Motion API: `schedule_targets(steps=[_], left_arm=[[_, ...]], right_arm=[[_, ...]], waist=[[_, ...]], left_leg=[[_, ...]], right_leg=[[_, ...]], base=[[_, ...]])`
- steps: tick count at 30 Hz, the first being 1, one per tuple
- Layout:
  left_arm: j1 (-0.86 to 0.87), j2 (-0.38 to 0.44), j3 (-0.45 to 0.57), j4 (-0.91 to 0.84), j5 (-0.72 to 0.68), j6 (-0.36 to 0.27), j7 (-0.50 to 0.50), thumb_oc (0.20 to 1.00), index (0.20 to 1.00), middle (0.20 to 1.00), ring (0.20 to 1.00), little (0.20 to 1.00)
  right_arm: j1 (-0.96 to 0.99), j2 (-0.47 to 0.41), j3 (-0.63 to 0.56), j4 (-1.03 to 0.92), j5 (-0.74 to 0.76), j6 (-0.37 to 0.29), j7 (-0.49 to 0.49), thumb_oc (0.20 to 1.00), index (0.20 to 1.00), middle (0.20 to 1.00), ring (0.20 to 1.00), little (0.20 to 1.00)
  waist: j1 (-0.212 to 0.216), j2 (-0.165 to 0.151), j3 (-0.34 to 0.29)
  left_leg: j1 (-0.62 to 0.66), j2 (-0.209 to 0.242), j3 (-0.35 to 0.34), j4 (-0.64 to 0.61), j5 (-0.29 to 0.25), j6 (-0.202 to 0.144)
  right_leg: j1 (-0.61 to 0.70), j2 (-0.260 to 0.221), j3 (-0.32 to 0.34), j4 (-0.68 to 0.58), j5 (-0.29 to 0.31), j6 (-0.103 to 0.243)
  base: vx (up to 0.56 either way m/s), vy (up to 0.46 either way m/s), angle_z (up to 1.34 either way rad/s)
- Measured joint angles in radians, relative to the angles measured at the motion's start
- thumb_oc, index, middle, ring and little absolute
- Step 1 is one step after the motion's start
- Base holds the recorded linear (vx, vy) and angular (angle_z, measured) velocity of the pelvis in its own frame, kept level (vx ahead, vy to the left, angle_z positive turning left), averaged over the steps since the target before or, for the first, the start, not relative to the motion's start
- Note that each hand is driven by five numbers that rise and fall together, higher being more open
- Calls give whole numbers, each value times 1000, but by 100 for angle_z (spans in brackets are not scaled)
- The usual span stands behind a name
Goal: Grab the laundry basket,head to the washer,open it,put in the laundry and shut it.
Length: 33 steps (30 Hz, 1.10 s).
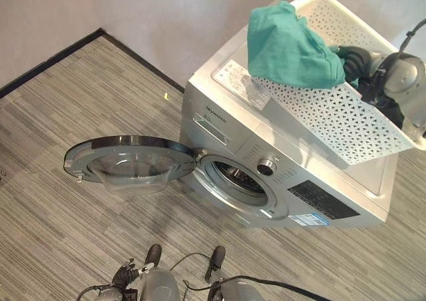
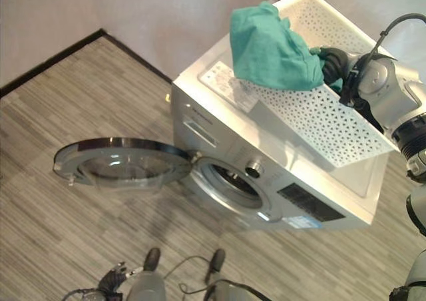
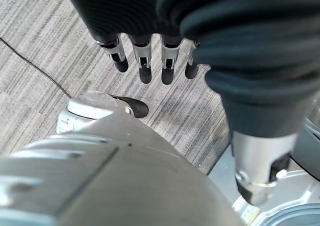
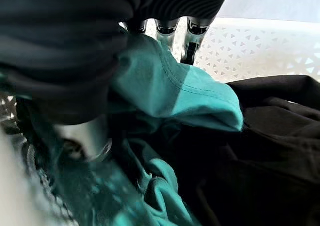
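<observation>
A silver front-loading washer (image 1: 223, 126) stands by the wall with its round door (image 1: 130, 162) swung wide open to the left, and the drum opening (image 1: 236, 178) is bare. The white perforated laundry basket (image 1: 333, 118) rests on the washer's top. My right hand (image 2: 333, 62) reaches into the basket, closing on a teal cloth (image 1: 286, 44) that bulges up over the basket's near rim. In the right wrist view that teal cloth (image 4: 170, 86) lies between the still-open fingers (image 4: 190, 41) and thumb, beside a black garment (image 4: 270, 136). My left hand (image 3: 145, 61) hangs low above the floor, fingers straight and holding nothing.
Grey striped carpet (image 1: 80, 114) spreads in front of and to the left of the washer. Plain walls with a black skirting (image 1: 53, 58) close off the back. A small yellow scrap (image 1: 166, 96) lies on the floor near the washer's left corner.
</observation>
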<state>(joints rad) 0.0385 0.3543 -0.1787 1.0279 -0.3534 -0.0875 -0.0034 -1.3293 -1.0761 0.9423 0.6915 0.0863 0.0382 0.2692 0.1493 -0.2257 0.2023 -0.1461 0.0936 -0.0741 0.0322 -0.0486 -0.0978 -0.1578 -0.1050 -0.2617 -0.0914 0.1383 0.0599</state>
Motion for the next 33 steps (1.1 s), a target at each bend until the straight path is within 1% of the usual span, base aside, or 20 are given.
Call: schedule_targets(steps=[4,9,12,13,17,20,23,24,26,28,30,31,33], left_arm=[[-18,-5,2,2,1,-2,2,1000,1000,1000,1000,1000],[-39,-11,9,4,2,-4,28,1000,1000,1000,1000,1000],[-42,-14,10,8,3,-3,30,1000,1000,1000,1000,1000],[-43,-18,9,10,3,-3,31,1000,1000,1000,1000,1000],[-47,-27,9,10,8,-1,40,1000,1000,1000,1000,1000],[-38,-36,9,11,10,3,42,1000,1000,1000,1000,1000],[-21,-50,7,13,11,4,44,1000,1000,1000,1000,1000],[-13,-51,8,14,11,4,46,1000,1000,1000,1000,1000],[-1,-55,7,14,11,4,54,1000,1000,1000,1000,1000],[8,-56,7,14,11,5,61,1000,1000,1000,1000,1000],[13,-56,6,14,12,4,64,1000,1000,1000,1000,1000],[13,-56,6,13,15,4,67,1000,1000,1000,1000,1000],[15,-56,6,14,19,4,68,1000,1000,1000,1000,1000]], right_arm=[[0,3,-46,2,7,5,-15,200,200,200,200,200],[22,44,-131,76,22,7,-85,200,200,200,200,200],[30,53,-136,114,28,9,-106,200,200,200,200,200],[27,62,-163,141,30,8,-134,200,200,200,200,200],[14,79,-225,187,73,9,-210,200,200,200,200,200],[8,84,-254,191,98,7,-254,200,200,200,200,200],[-9,86,-265,206,129,6,-307,200,200,200,200,200],[-17,86,-270,210,139,6,-320,200,200,200,200,200],[-36,87,-296,210,178,3,-350,200,200,200,200,200],[-55,86,-308,216,214,-11,-382,200,200,200,200,200],[-86,83,-313,218,245,-25,-405,200,200,200,200,200],[-117,82,-313,218,266,-39,-428,200,200,200,200,200],[-146,81,-313,212,277,-46,-448,200,200,200,200,200]], waist=[[-2,11,6],[-2,44,-6],[-3,57,-11],[-2,66,-15],[-6,75,-24],[-14,81,-56],[-21,93,-82],[-26,96,-101],[-28,107,-112],[-33,114,-141],[-35,122,-155],[-43,126,-169],[-50,130,-177]], left_leg=[[3,-1,1,0,0,0],[9,-2,2,0,0,0],[24,-3,3,-2,0,0],[33,-3,2,-4,0,0],[60,-2,3,-6,0,1],[64,-2,1,-8,1,1],[96,-1,1,-16,0,1],[100,-1,1,-19,1,1],[124,-1,2,-29,2,2],[135,1,2,-40,2,3],[145,0,3,-43,3,4],[148,0,2,-45,5,5],[149,0,3,-55,12,6]], right_leg=[[1,0,2,2,2,-2],[6,0,3,2,4,-5],[20,-1,2,2,4,-5],[30,-1,2,2,4,-5],[55,-1,3,2,3,-6],[60,-1,3,2,3,-6],[89,-1,2,2,-2,-4],[91,-1,2,2,-4,-4],[110,-1,3,2,-6,-2],[120,-1,2,1,-13,0],[126,0,3,2,-13,0],[126,-1,2,2,-13,1],[127,-1,3,2,-13,1]], base=[[0,0,0],[4,6,0],[11,6,0],[0,0,0],[23,5,0],[50,10,1],[48,15,0],[43,13,-2],[18,5,0],[0,0,0],[0,0,0],[0,0,0],[0,0,0]])
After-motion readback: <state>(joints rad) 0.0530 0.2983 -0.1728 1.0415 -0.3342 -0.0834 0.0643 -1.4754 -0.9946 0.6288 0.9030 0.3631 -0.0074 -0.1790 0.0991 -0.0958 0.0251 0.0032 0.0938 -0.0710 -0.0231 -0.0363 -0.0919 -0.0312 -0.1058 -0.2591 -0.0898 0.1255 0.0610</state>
